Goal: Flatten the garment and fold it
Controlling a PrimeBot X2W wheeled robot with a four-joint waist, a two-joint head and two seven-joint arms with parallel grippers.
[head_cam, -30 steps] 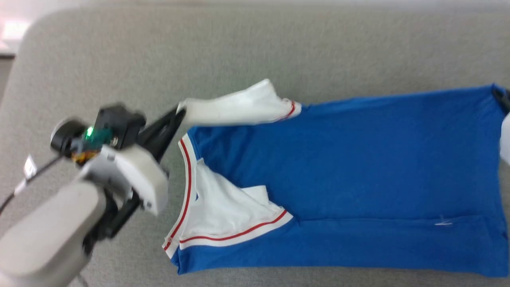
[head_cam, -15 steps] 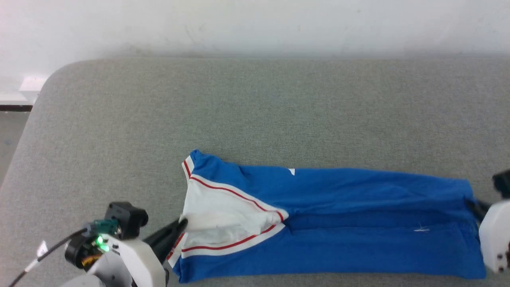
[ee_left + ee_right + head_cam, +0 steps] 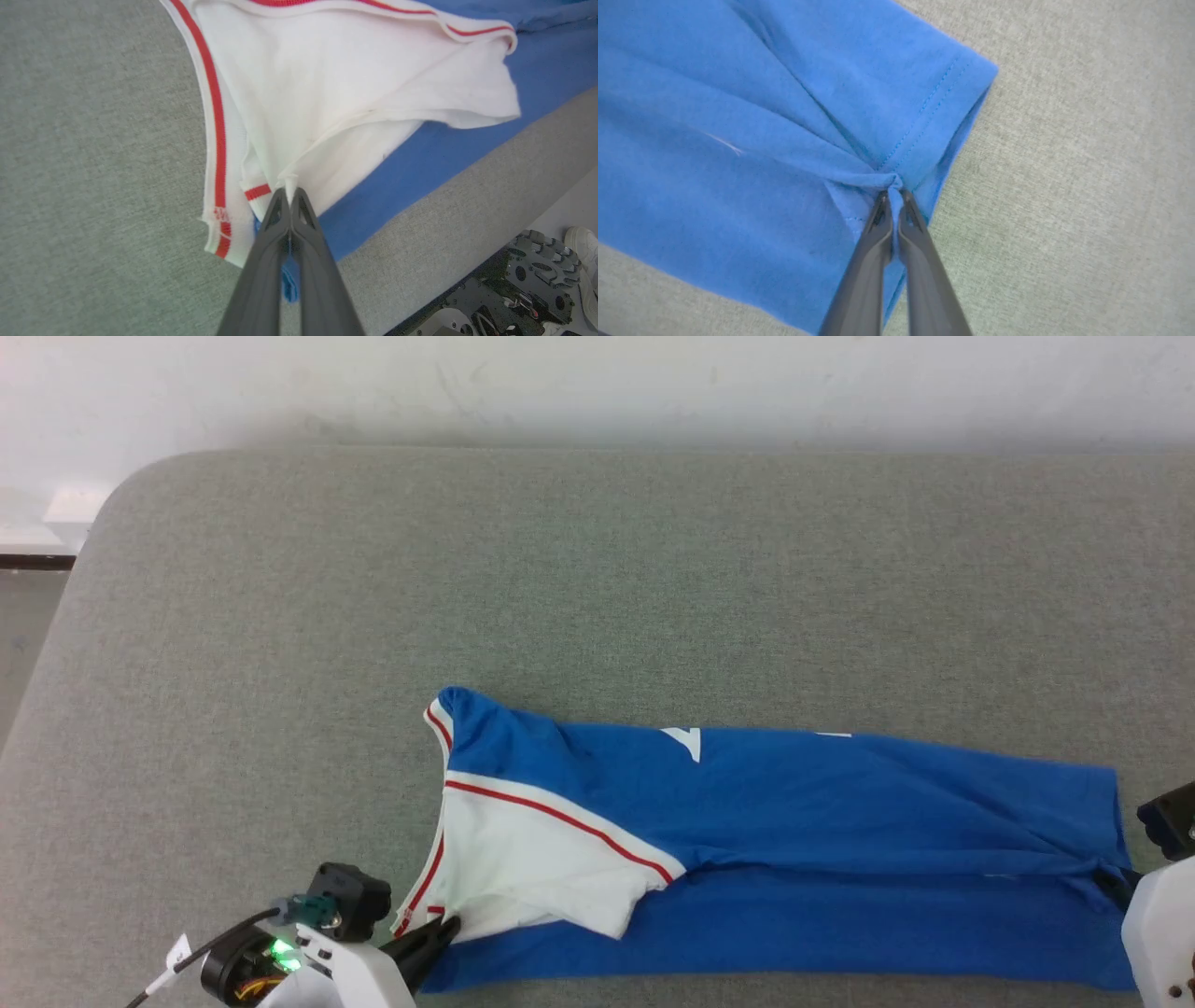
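Observation:
The garment [image 3: 794, 821], a royal-blue shirt with white sleeves and red-striped trim, lies folded lengthwise into a long band near the front edge of the grey padded table [image 3: 597, 579]. Parts of white numerals show on its upper layer. My left gripper [image 3: 446, 926] is shut on the white sleeve's edge [image 3: 290, 179] at the garment's left end. At the right end my right gripper [image 3: 893, 190] is shut on a bunched fold of the blue hem [image 3: 924, 116]; in the head view its fingers [image 3: 1113, 877] meet the hem corner.
A white wall [image 3: 597, 383] runs behind the table. The table's front edge [image 3: 467, 200] lies just beside the garment in the left wrist view, with dark machine parts [image 3: 528, 275] and a white shoe [image 3: 584, 242] on the floor below it.
The head camera has tilted up, so the whole picture shifted. Both grippers have drawn the far side of the garment over toward the front, turning the spread shirt into a narrow band and laying the sleeve down.

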